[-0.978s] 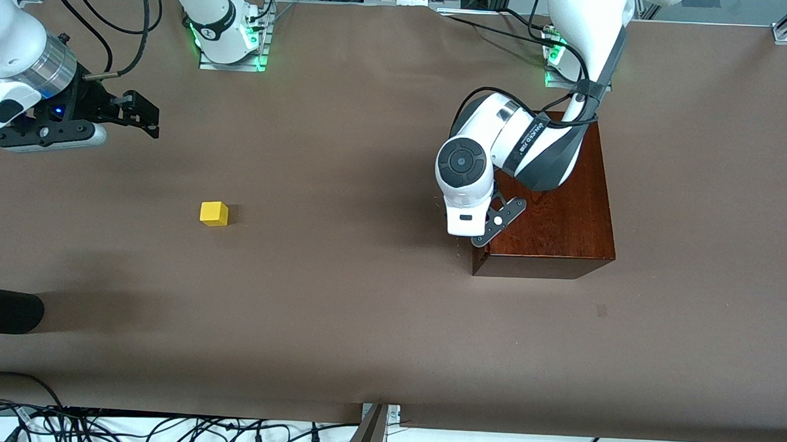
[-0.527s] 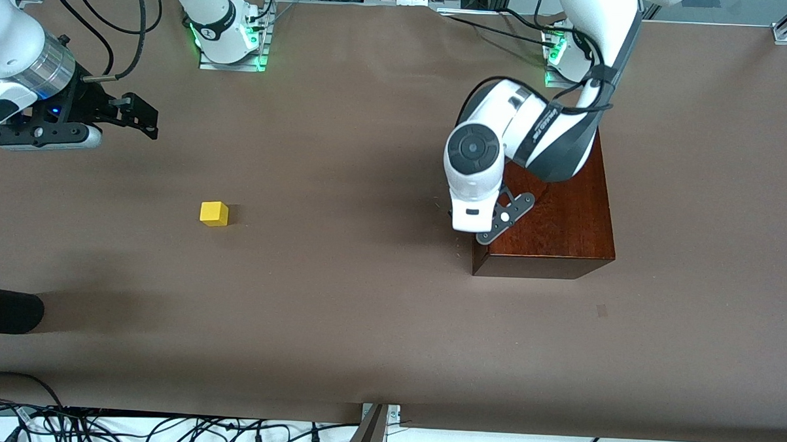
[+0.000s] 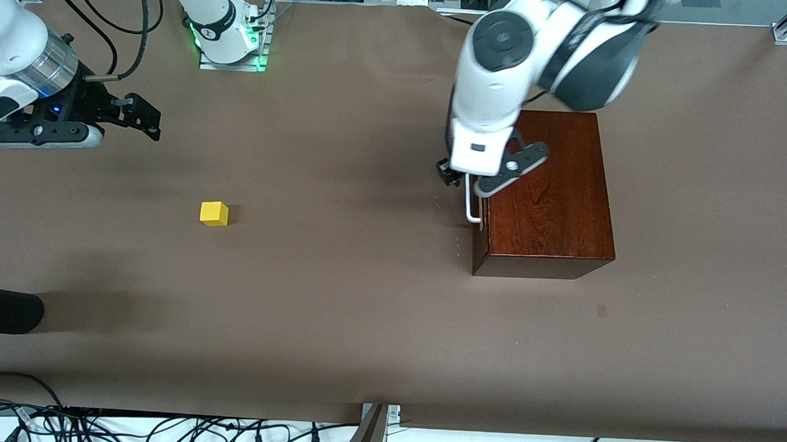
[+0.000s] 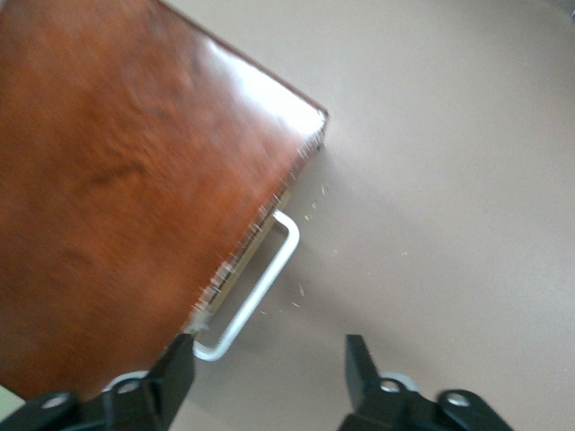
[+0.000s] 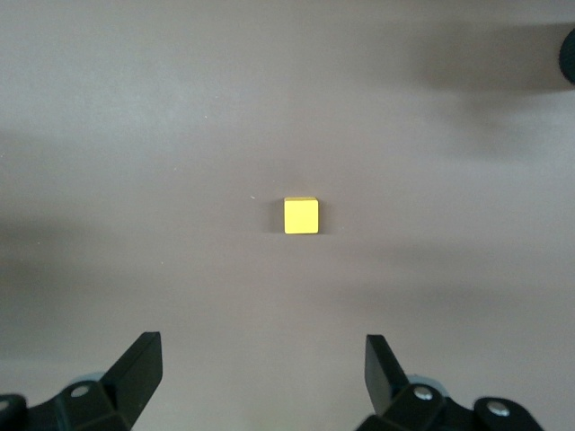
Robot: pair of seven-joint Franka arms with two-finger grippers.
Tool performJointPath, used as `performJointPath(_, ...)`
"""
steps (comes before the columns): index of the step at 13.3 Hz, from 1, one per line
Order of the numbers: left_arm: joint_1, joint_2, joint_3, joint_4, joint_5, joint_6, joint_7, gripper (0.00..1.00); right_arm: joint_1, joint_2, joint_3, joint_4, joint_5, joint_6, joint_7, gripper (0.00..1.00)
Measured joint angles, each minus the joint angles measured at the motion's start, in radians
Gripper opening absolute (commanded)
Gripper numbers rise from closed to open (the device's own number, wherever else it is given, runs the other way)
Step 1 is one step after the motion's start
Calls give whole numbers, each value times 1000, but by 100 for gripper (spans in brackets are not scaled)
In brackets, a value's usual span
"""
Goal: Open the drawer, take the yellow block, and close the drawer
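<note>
The dark wooden box [image 3: 552, 187] stands toward the left arm's end of the table. Its drawer [image 3: 477, 234] is pushed in, with only a thin pale line along its top edge. The white bar handle [image 3: 470, 204] is bare. My left gripper [image 3: 459, 179] hangs open just above the handle, holding nothing. In the left wrist view the handle [image 4: 260, 283] lies just past the open left gripper [image 4: 268, 364], beside the box top [image 4: 117, 180]. The yellow block [image 3: 214, 213] sits on the brown table toward the right arm's end. My right gripper [image 3: 149, 117] waits open, looking down at the block [image 5: 301, 215].
A dark rounded object [image 3: 4, 309] pokes in at the table's edge by the right arm's end, nearer the front camera than the block. Brown table cover [image 3: 338, 297] stretches between block and box. Cables run along the table's near edge.
The left gripper has opened and lifted up off the handle, and its arm has risen toward its base, uncovering the white bar. The right gripper has barely shifted.
</note>
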Motion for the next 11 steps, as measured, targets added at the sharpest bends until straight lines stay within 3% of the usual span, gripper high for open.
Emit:
performJointPath(6, 315, -212, 7, -138, -17, -62, 611, 100, 0, -6, -2, 13, -7, 7, 0, 100)
performJointPath(11, 354, -319, 124, -232, -18, -82, 993, 100, -1, -6, -36, 11, -7, 8, -2, 100)
